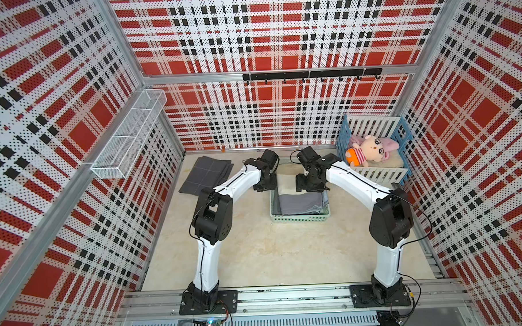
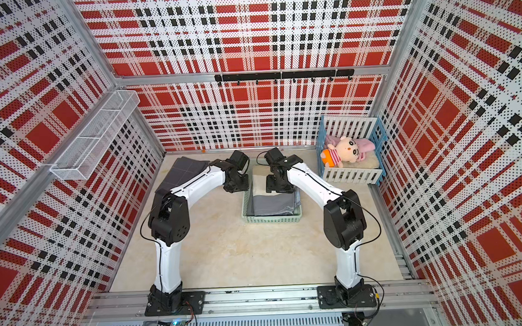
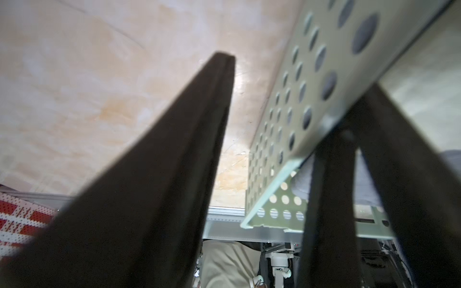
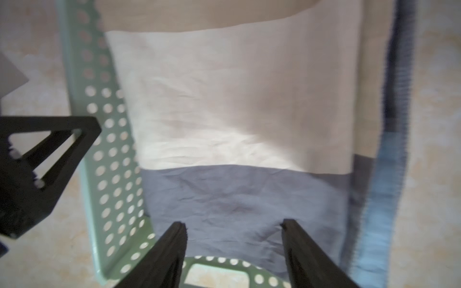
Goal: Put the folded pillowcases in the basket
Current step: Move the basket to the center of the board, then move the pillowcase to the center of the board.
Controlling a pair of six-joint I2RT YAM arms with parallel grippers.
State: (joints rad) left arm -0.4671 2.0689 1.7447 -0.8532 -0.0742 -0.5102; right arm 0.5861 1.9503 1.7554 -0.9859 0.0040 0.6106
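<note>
Basket (image 1: 300, 218) on desk (image 1: 257, 253) holds folded pillowcase (image 4: 237, 99), cream, lying on grey cloth (image 4: 224, 199); blue towel (image 4: 384, 199) along one side. Left pincer (image 1: 265, 186) spread, straddling basket wall. Right pincer (image 4: 233, 224) spread above grey cloth, pinching nothing. Crib (image 1: 373, 173) holds plush doll (image 1: 368, 152).

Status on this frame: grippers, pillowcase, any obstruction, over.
Left gripper open, fingers straddling basket wall. Right gripper open over pillowcase. Pillowcase lies in basket. No obstruction seen.
</note>
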